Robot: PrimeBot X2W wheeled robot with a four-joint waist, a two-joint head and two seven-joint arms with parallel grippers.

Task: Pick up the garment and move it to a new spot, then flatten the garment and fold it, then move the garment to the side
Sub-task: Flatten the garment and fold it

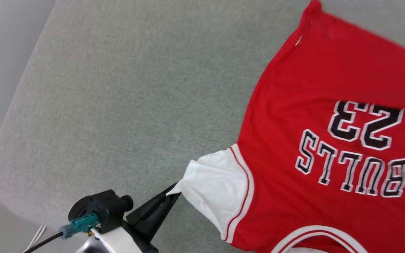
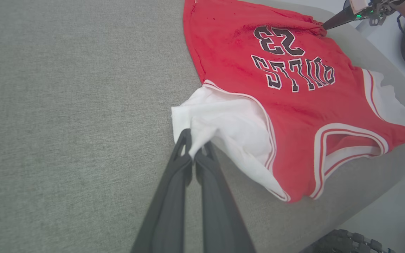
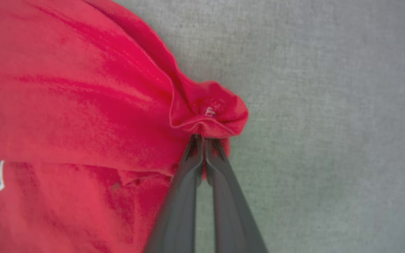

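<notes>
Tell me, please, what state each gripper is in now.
Left gripper: shut on the garment, at its white sleeve.
Right gripper: shut on the garment, at a red corner.

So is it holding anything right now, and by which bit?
Yes, the shirt, twice: the left gripper pinches the edge of a white sleeve, the right gripper a bunched red corner.

Open grey surface (image 1: 118, 88) L of garment (image 1: 311, 88), free passage there; garment across R side as obstacle.
</notes>
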